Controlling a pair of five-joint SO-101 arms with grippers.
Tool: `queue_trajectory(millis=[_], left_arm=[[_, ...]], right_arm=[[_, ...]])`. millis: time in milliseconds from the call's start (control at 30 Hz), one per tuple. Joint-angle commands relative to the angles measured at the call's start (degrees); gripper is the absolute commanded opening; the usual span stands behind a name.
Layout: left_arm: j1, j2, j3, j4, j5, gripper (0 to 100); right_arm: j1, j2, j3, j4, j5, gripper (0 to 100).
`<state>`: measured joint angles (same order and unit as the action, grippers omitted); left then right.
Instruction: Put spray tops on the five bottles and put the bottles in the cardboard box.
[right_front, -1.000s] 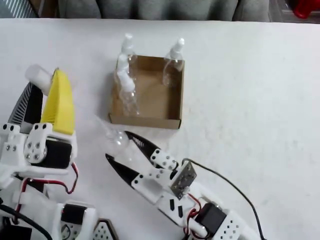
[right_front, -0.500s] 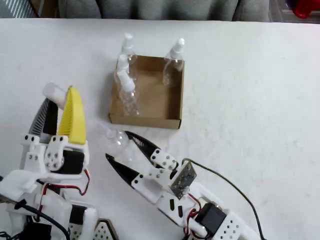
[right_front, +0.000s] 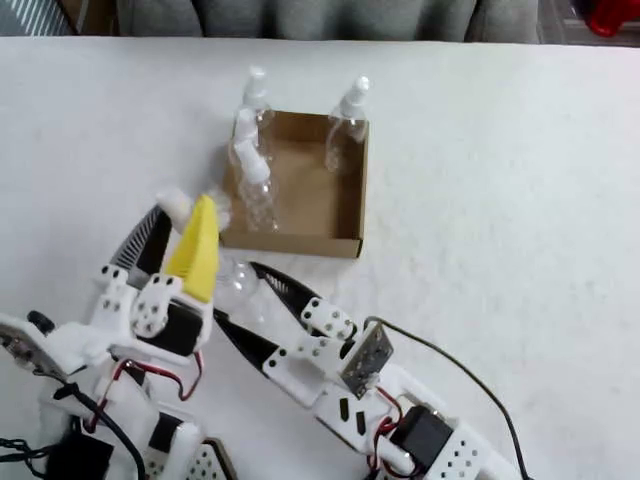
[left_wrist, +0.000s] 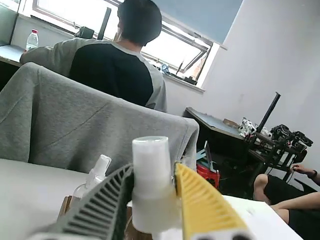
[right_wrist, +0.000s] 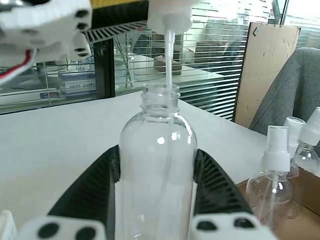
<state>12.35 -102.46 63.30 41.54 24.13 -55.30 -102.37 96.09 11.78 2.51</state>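
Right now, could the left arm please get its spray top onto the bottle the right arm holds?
Probably yes: the tube of the spray top hangs at the open neck of the bottle, with nothing between them.

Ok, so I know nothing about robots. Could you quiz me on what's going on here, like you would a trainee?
1. True or false: the right gripper holds an uncapped bottle.
2. The left gripper holds: A) a spray top, B) a cardboard flap, C) nothing?
3. How many capped bottles are at the cardboard box?
Key: 1 true; 2 A; 3 four.
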Motion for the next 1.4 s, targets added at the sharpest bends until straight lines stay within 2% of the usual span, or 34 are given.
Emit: queue_trajectory(millis=[0,167,267,600,933,1100,1233,1367], left_arm=[[1.1,-0.31,-0.44,3.69,0.62,9],[1.1,-0.31,-0.53,6.07,0.62,27],[0.75,-0.31,-0.62,6.07,0.62,30],[0.57,-1.89,-9.49,11.52,0.53,21],[1.01,-1.89,-24.53,20.31,-2.11,12],[1.01,-1.89,-20.92,22.33,-2.11,1],[1.36,-1.98,-15.38,22.24,-2.11,2],[9.36,-1.98,-11.87,22.95,-2.2,2]], right_arm=[[-0.48,-0.75,0.7,-0.75,-0.44,1.6],[-0.48,-0.75,0.7,-0.75,-0.44,1.6],[-0.48,-0.75,0.7,-0.75,-0.44,1.6],[-0.4,-0.75,0.7,0.4,-0.44,1.6],[5.93,-0.75,0.44,0.04,-0.44,1.6],[8.75,-0.66,-0.88,-0.04,-0.62,1.6],[11.38,-0.66,-1.23,-0.48,-0.88,1.6],[13.32,-0.57,-1.14,-3.03,-0.97,1.6]])
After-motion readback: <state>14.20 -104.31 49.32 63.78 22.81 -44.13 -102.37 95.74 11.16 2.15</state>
